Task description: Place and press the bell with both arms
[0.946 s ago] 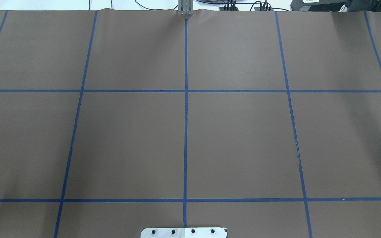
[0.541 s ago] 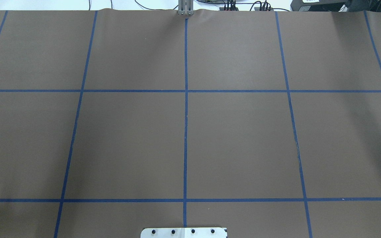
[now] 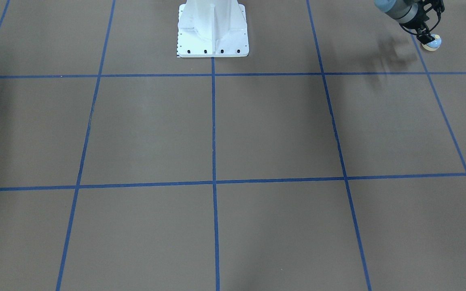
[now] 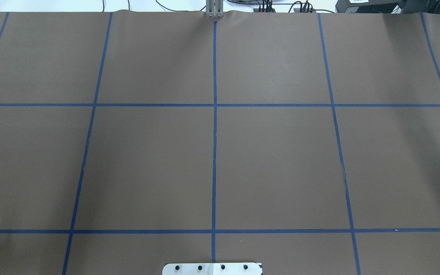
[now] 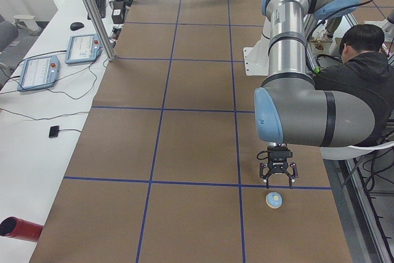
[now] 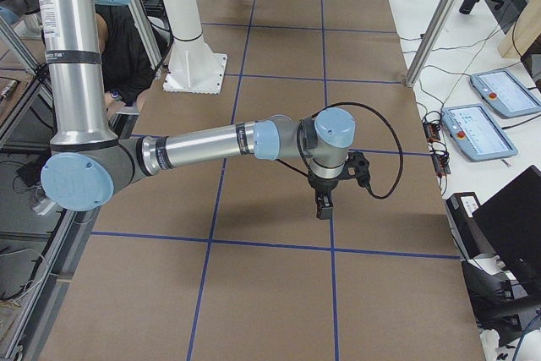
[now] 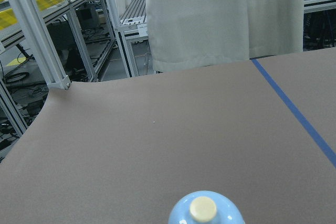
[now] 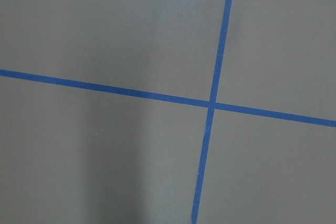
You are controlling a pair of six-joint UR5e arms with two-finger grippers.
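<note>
The small light-blue bell (image 3: 433, 42) with a cream button stands on the brown table cover at the robot's left end. It also shows in the exterior left view (image 5: 274, 199) and at the bottom of the left wrist view (image 7: 206, 211). My left gripper (image 5: 278, 182) hangs just above and behind it with its fingers spread and nothing between them; it also shows in the front-facing view (image 3: 425, 37). My right gripper (image 6: 324, 206) points down close over the cover near a tape crossing (image 8: 212, 103); I cannot tell whether it is open or shut.
The white pedestal (image 3: 212, 28) stands at the robot's side of the table. A person (image 5: 360, 69) sits behind the left arm. A red cylinder (image 5: 18, 228) and control tablets (image 5: 38, 72) lie on the white bench beyond the cover. Blue tape lines grid the cover.
</note>
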